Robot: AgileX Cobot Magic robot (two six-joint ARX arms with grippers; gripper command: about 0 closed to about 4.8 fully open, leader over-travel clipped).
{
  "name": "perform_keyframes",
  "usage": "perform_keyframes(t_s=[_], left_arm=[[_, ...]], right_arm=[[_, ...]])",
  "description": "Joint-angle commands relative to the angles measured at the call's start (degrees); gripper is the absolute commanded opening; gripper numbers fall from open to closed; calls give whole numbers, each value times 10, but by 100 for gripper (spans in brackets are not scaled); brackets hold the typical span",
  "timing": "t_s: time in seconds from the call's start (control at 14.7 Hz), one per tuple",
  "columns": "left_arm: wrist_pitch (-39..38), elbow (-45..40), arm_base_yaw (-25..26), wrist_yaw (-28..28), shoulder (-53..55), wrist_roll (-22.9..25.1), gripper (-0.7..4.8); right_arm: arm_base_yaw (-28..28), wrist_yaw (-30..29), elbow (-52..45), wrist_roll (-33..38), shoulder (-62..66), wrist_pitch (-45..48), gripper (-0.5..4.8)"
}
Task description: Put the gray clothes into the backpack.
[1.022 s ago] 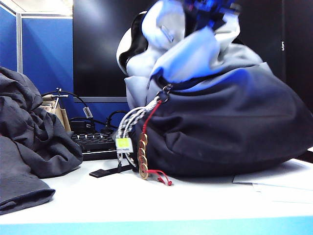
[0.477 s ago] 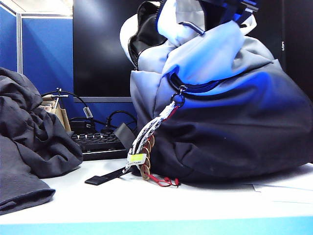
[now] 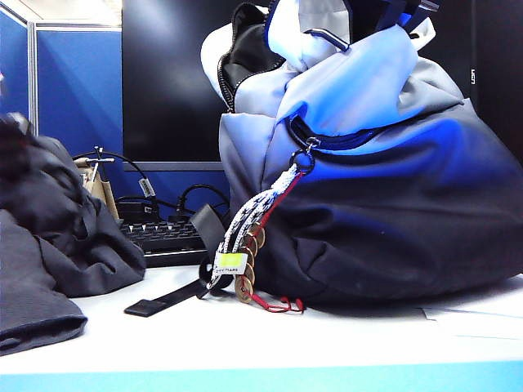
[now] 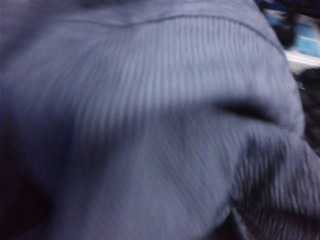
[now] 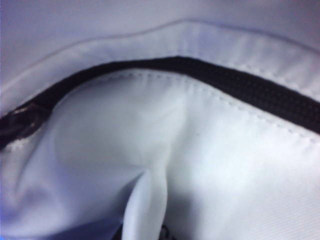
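Observation:
The backpack (image 3: 384, 204), pale above and dark navy below, bulges on the right of the white table. Its top is lifted by my right gripper (image 3: 392, 12), which is shut on a pinched fold of the pale fabric (image 5: 145, 200) beside the black zipper (image 5: 240, 85). The gray clothes (image 3: 57, 237) lie in a rumpled heap at the left. A dark blur over the top of the heap is my left gripper (image 3: 10, 122). Ribbed gray cloth (image 4: 150, 125) fills the left wrist view, very close and blurred, and the jaws do not show there.
A braided cord with a yellow tag and bronze coins (image 3: 245, 261) hangs from the bag's zipper. A black strap end (image 3: 151, 308) lies on the table. Behind are a keyboard (image 3: 159, 237), cables, a dark monitor (image 3: 172, 82) and a blue partition (image 3: 73, 90). Papers (image 3: 474, 314) lie at the right.
The backpack's top has been pulled upward and its mouth stands taller. The strap end slid left. A dark blur has come down onto the clothes heap at the left edge.

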Motion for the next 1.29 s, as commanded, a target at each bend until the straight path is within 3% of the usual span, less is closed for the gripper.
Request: perform_keyframes(t_s=[0.07, 0.2, 0.27, 0.34, 0.48, 0.54, 0.68, 1.02, 1.29], left_arm=[[89, 2, -1, 138, 44, -50, 479], [93, 5, -1, 134, 67, -52, 453], [93, 5, -1, 128, 81, -52, 107], [93, 6, -1, 130, 86, -45, -3], [93, 18, -5, 163, 83, -48, -5], [94, 41, -5, 222, 72, -71, -5], [88, 102, -10, 272, 32, -115, -5], [33, 311, -42, 313, -23, -148, -5], [29, 471, -139, 275, -10, -149, -5]], right_arm=[[1, 0, 0, -4, -4, -23, -8], [1, 1, 0, -4, -5, -26, -8], [1, 1, 0, -4, -5, -27, -8], [1, 1, 0, -5, -5, -27, -8], [1, 1, 1, -5, -5, -26, -8], [1, 1, 1, -5, -6, -24, -8], [1, 1, 1, -9, -6, -24, -8], [1, 0, 1, -16, -13, -7, -8], [1, -2, 1, -20, -17, 8, -8]])
